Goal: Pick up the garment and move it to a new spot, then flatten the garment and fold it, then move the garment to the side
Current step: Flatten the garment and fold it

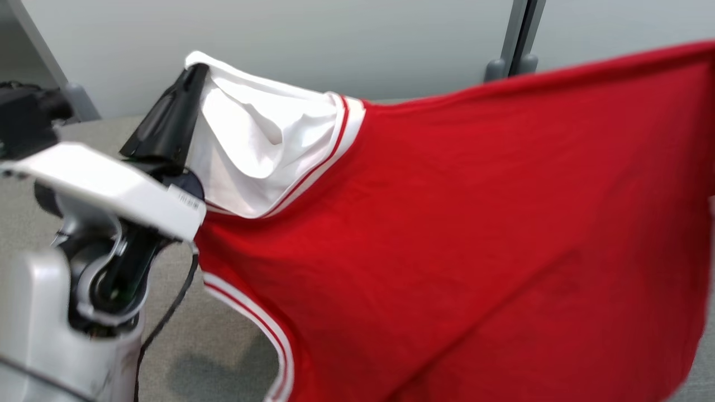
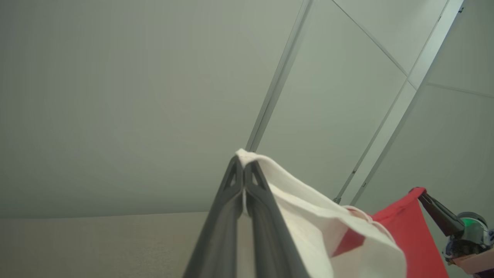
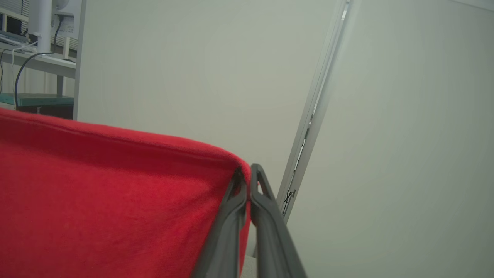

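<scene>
While both tools are held up, the garment (image 1: 447, 223), a red top w/ a white sleeve (image 1: 257, 145) and red-and-white trim, hangs spread in the air between them, clear of the grey surface (image 1: 223, 346) below.

Left tool (image 1: 194, 70): fingers pressed together, pinching the upper corner of the white sleeve. Its wrist view shows the white fabric folded over the fingertips.

Right tool (image 3: 247, 172): fingers likewise pressed together, pinching the red top edge at the opposite corner. In head view that end runs off the right side.

Fabric betw. the two grips is fairly taut along the upper edge and sags below. The lower part drops out of view.

Surface: grey, fine-textured, matte, w/ a soft shadow under the garment. Cannot tell whether it is a tabletop or the floor.

Room: pale grey-green partition panels (image 1: 335, 44) stand behind, joined by a metal post (image 1: 522, 28) w/ a grey foot at its base. A 2nd, slanted post (image 1: 39, 39) stands at far left.

Right wrist view, upper left: a desk (image 3: 42, 63) beyond the panel edge carries a white stand (image 3: 40, 19) and dark cables (image 3: 19, 73).

Head view is slightly motion-blurred.
</scene>
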You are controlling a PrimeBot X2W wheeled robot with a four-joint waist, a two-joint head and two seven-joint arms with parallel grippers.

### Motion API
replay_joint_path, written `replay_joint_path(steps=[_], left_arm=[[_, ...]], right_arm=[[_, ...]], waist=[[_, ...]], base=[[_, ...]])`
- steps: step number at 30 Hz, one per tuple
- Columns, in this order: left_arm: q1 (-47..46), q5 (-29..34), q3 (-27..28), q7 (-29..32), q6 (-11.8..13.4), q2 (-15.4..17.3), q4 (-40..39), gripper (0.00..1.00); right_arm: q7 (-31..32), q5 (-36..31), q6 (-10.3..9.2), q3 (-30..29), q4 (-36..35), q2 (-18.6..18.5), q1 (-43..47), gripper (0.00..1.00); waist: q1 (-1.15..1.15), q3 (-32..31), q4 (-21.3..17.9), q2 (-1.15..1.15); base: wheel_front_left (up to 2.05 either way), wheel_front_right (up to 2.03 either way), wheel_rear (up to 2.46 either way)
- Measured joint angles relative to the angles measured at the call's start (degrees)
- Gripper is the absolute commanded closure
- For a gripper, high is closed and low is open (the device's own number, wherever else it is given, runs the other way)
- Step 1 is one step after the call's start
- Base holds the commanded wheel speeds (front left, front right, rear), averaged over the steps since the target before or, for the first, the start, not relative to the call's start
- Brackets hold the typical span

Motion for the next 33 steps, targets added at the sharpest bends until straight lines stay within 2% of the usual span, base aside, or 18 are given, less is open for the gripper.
replay_joint_path(steps=[3, 6, 8, 11, 14, 17, 24, 26, 29, 33], left_arm=[[-4.77, 1.92, -1.35, -1.32, -1.11, 0.45, 12.81, 1.00], [-15.34, 7.92, -1.67, -9.46, -3.42, 1.18, 28.41, 1.00], [-24.17, 10.99, -1.30, -17.12, -4.85, 1.52, 37.54, 1.00], [-37.32, 15.73, -1.62, -28.77, -7.47, 1.91, 45.73, 1.00], [-45.75, 15.86, -3.37, -32.77, -10.92, 0.98, 50.24, 1.00], [-44.58, 13.73, -7.12, -32.00, -12.60, -1.20, 54.56, 1.00], [-29.72, 10.11, -17.28, -32.78, -12.68, -3.08, 60.94, 1.00], [-26.52, 8.09, -19.14, -33.75, -12.68, -4.44, 63.97, 1.00], [-24.44, 6.03, -20.74, -35.38, -12.68, -4.61, 64.80, 1.00], [-21.00, 3.92, -21.75, -37.65, -12.68, -2.86, 63.55, 1.00]], right_arm=[[2.82, 1.22, 0.00, 9.17, 9.11, 2.35, -4.57, 1.00], [2.74, 1.82, 0.01, 18.20, 20.90, 5.83, -16.85, 1.00], [-1.94, 0.47, 0.09, 19.44, 28.66, 8.92, -26.87, 1.00], [-7.24, -6.06, 0.10, 17.91, 37.60, 10.00, -41.36, 1.00], [-8.31, -12.50, 0.08, 18.02, 42.97, 9.61, -49.55, 1.00], [-8.29, -14.41, 0.08, 20.33, 47.53, 10.44, -48.41, 1.00], [-8.23, -15.83, 0.08, 20.23, 57.36, 13.70, -37.99, 1.00], [-8.23, -18.61, 0.08, 18.64, 57.72, 13.96, -34.73, 1.00], [-8.23, -19.12, 0.08, 17.49, 56.53, 15.33, -31.02, 1.00], [-8.22, -18.92, 0.08, 14.88, 51.39, 16.26, -26.22, 1.00]], waist=[[0.00, 1.71, 0.61, 0.00], [0.00, 2.49, 1.56, 0.00], [0.01, 2.22, 2.15, 0.00], [0.00, 1.85, 2.95, 0.00], [0.00, 2.75, 3.53, 0.00], [0.00, 4.35, 4.07, 0.00], [0.00, 10.63, 4.45, 0.00], [0.00, 13.92, 4.47, 0.00], [0.00, 16.94, 4.29, 0.00], [0.00, 18.71, 3.42, 0.00]], base=[[0.00, 0.00, 0.00], [0.00, 0.00, 0.00], [0.00, 0.00, 0.00], [0.00, 0.00, 0.00], [0.00, 0.00, 0.00], [0.00, 0.00, 0.00], [0.00, 0.00, 0.00], [0.00, 0.00, 0.00], [0.00, 0.00, 0.00], [0.00, 0.00, 0.00]])
